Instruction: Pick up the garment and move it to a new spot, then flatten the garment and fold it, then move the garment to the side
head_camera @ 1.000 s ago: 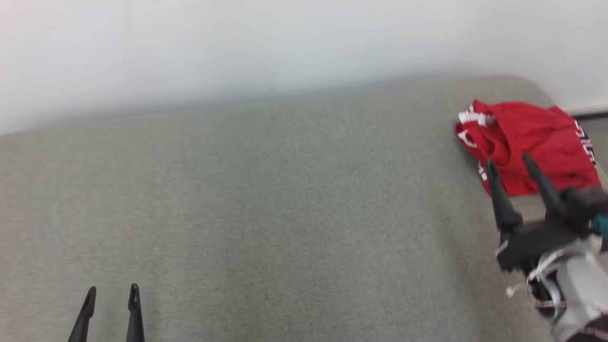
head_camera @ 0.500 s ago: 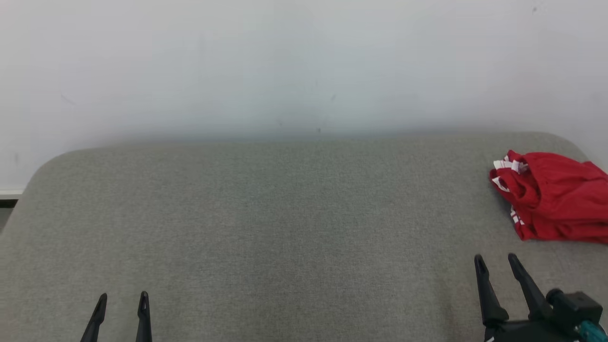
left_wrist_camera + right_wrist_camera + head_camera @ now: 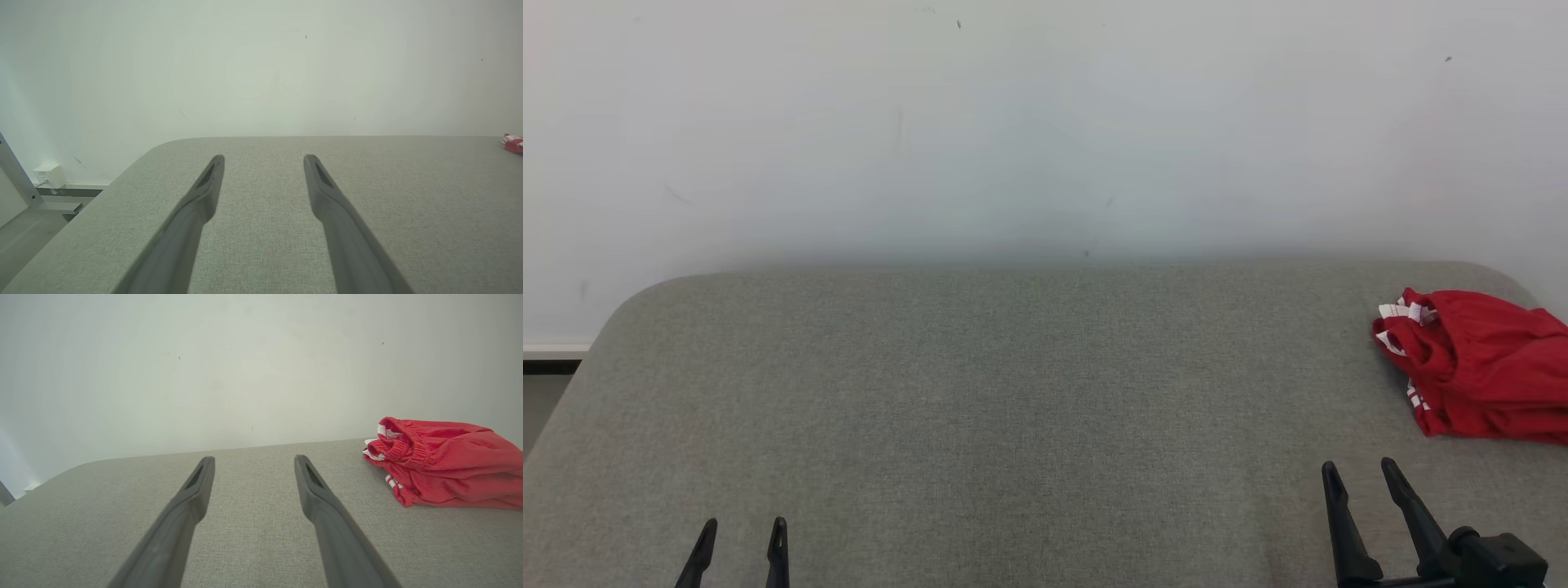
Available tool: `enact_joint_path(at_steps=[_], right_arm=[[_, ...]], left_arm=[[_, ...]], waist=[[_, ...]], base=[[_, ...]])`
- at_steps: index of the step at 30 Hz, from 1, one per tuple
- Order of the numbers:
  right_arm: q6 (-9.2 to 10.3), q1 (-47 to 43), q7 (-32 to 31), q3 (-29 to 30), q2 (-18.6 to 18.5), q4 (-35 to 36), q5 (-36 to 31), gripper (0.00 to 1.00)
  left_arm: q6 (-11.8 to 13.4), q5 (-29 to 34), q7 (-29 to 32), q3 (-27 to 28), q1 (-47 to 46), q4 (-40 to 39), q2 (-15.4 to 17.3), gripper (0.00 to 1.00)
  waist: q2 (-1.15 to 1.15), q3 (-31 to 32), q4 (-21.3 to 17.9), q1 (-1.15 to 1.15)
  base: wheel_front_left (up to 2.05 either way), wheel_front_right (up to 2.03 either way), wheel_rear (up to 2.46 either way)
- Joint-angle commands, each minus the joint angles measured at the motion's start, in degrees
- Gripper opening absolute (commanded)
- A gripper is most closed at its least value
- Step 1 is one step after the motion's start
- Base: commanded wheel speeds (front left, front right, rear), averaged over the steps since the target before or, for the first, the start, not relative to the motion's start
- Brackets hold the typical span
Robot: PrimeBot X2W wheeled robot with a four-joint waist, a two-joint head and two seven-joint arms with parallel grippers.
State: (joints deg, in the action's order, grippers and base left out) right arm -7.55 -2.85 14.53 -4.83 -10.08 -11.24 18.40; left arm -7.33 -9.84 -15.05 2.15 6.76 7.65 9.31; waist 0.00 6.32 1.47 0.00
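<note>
The folded red garment (image 3: 1478, 367) lies by the tabletop's (image 3: 1013, 392) far right corner, its long axis across the right edge and its waistband end facing the middle. Wide grey surface stretches leftward. Left hand (image 3: 745, 527) and right hand (image 3: 1359, 467) hover open, empty, at the near edge.

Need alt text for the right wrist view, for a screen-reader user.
A red garment with white trim lies bunched on a grey fabric surface, off to the right of the open right pincer. The pincer's two dark fingers point toward a plain white wall, holding nothing and clear of the garment.
</note>
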Motion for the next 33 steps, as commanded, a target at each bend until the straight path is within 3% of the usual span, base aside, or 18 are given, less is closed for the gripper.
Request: enact_joint_path(at_steps=[1, 14, 15, 19, 33], right_arm=[[0.17, -0.8, -0.2, 0.3, 0.1, 0.4, -0.6, 1.0], [0.17, -1.4, -2.2, 1.4, 0.7, 3.5, -1.7, 1.0], [0.17, -1.5, -2.2, 1.4, 0.7, 3.6, -1.7, 0.0], [-0.01, -1.6, -2.3, 1.0, 0.8, 1.6, -1.0, 0.0], [0.0, 0.5, -5.8, 2.9, 2.0, 0.8, 13.0, 0.0]], left_arm=[[0.1, 0.0, -0.1, 0.0, 0.3, -0.2, 0.2, 1.0], [1.1, -0.5, 0.9, -0.4, 0.8, -2.5, 0.8, 1.0], [1.2, -0.4, 0.9, -0.4, 0.8, -2.6, 0.8, 0.0], [1.1, -0.7, 1.1, -0.5, 0.4, -0.5, -0.2, 0.0], [0.9, -15.9, 5.1, 0.6, -2.3, 0.9, -1.3, 0.0]], waist=[[0.0, 0.0, -0.1, 0.0], [0.0, -0.8, -0.9, 0.0], [0.0, -0.9, -1.0, 0.0], [0.0, -0.9, -1.0, 0.0], [0.0, -1.5, -1.0, 0.0]], base=[[0.0, 0.0, 0.0], [0.0, 0.0, 0.0], [0.0, 0.0, 0.0], [0.0, 0.0, 0.0], [0.0, 0.0, 0.0]])
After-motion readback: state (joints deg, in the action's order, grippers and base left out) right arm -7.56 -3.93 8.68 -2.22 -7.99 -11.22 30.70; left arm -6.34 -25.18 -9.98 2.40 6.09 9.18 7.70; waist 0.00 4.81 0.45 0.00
